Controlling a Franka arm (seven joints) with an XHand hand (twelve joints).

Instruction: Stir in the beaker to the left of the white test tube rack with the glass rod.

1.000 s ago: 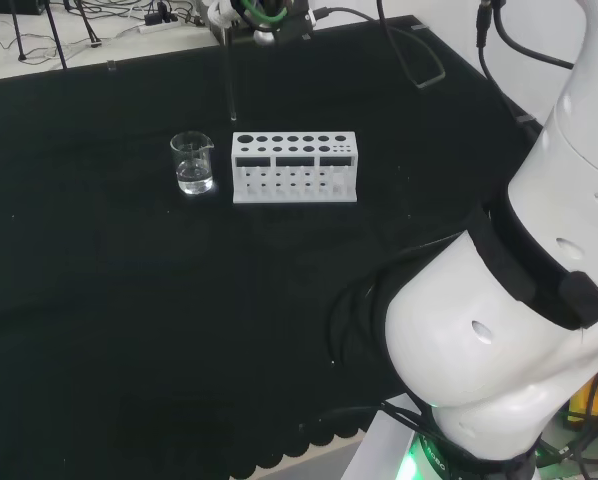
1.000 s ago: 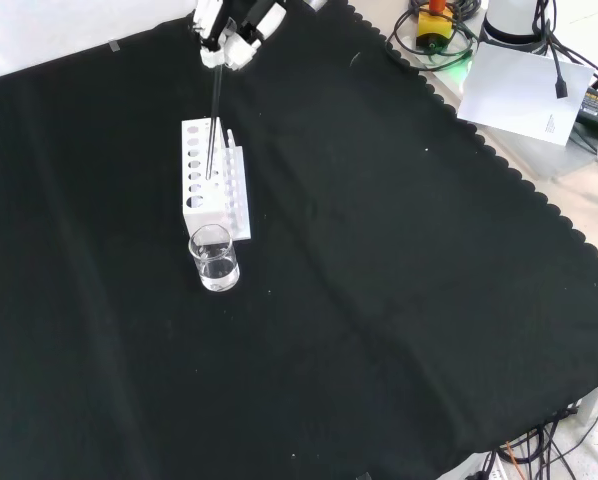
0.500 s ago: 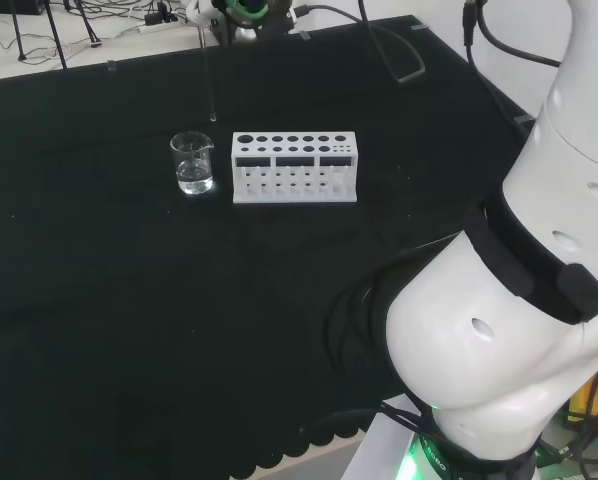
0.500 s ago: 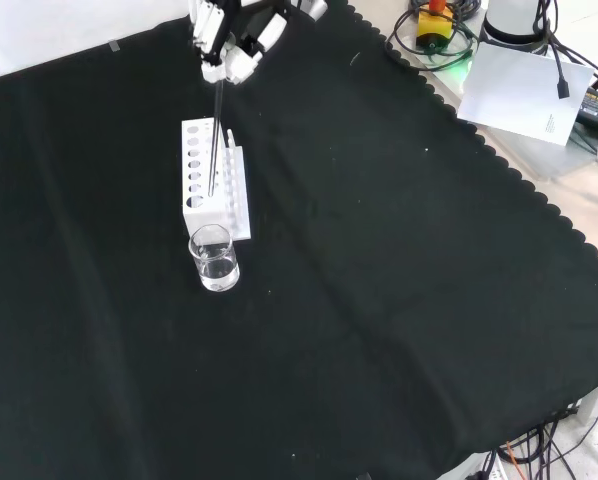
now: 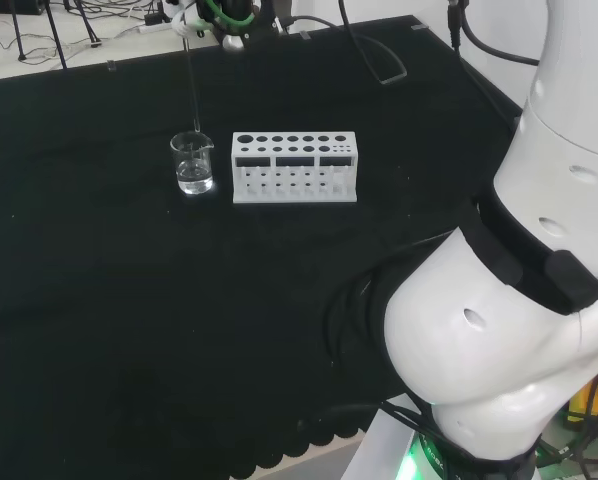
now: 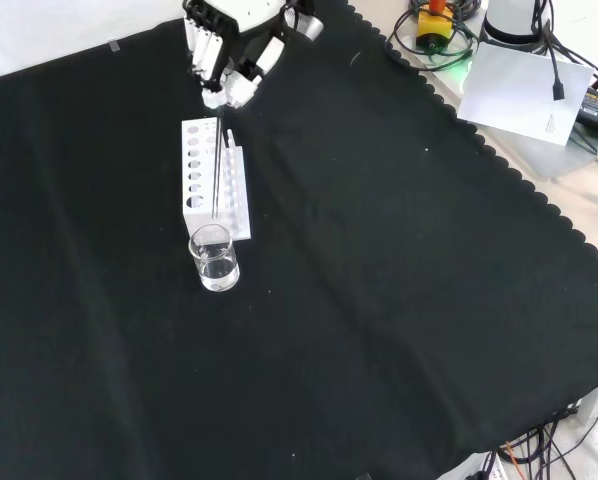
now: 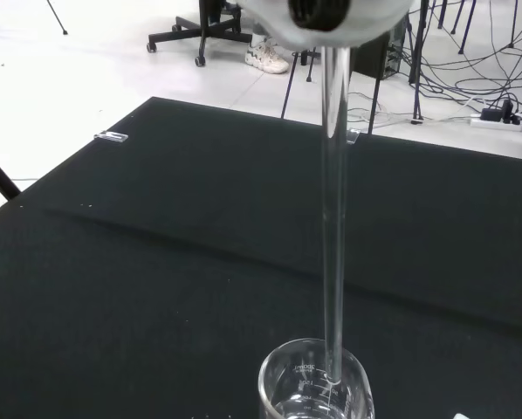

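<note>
The room is evenly and brightly lit from overhead, and the black cloth (image 6: 379, 300) swallows most of it, showing hardly any shadow. The white arm link (image 5: 499, 330) shines softly. Up close, the hand (image 7: 331, 13) is blurred, while the glass rod (image 7: 333, 218) catches pale highlights along its length.

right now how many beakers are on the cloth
1. The beaker stands just left of the white test tube rack in the head view, under the glass rod. Other clear ware could go unseen.
</note>
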